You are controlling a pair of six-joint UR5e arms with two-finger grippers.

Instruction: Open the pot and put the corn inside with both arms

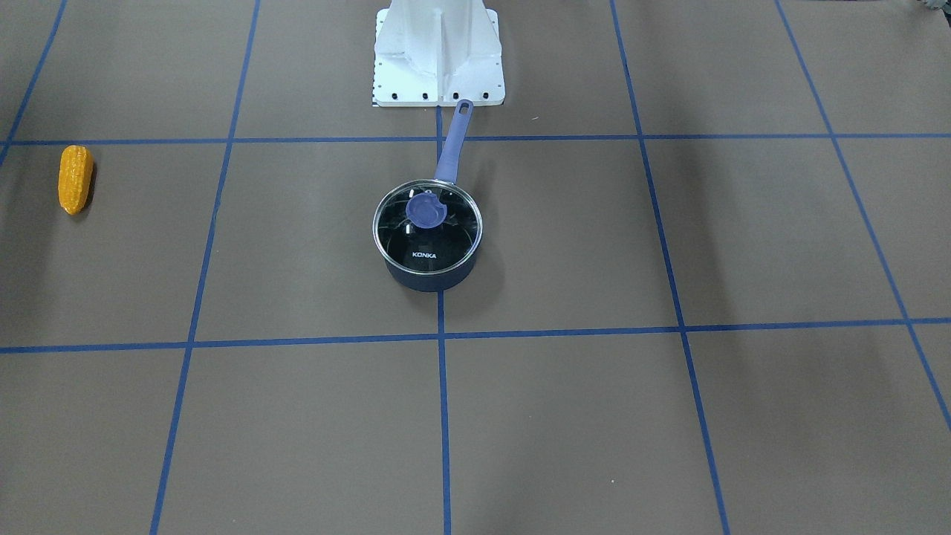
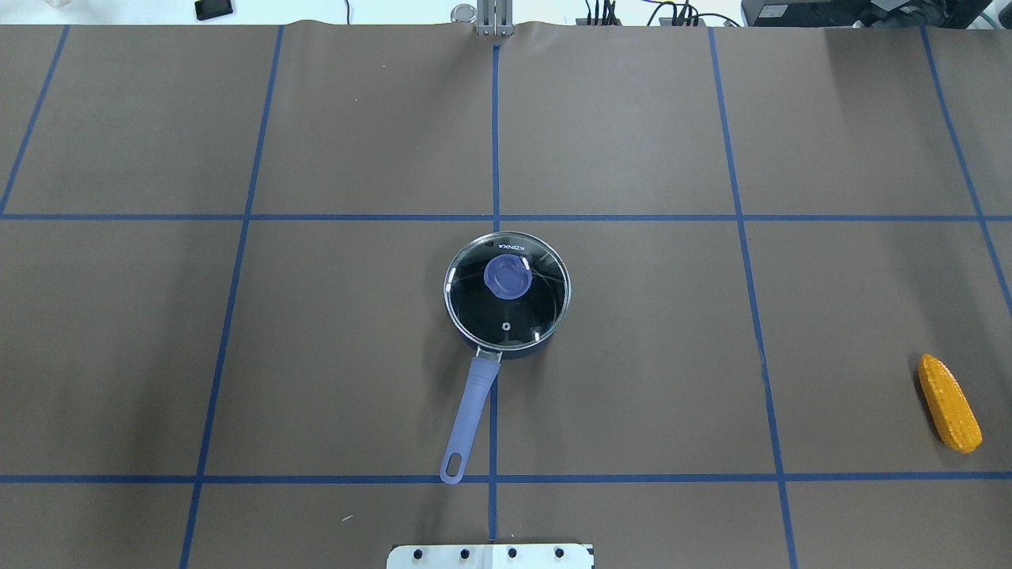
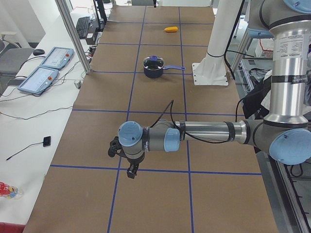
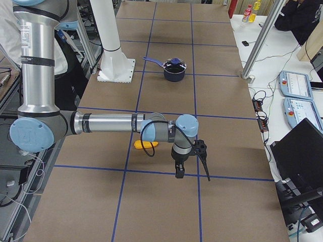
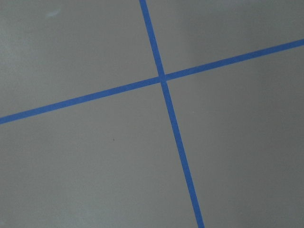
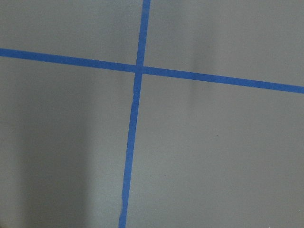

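At frame centre the lidded pot (image 1: 432, 278) waits, corn (image 2: 949, 403) far right overhead — seemingly unstarted; the lid (image 2: 523, 314) should lift first. Left gripper (image 3: 130, 173), right gripper (image 4: 178, 172) — both wide open.

glossy glass lid (image 1: 427, 227), bumpy corn (image 2: 949, 402), matt brown table (image 2: 632, 316)

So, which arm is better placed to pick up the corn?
The right arm. The corn lies far on the robot's right side, close beside that arm; the left arm is at the opposite end, beyond the pot.
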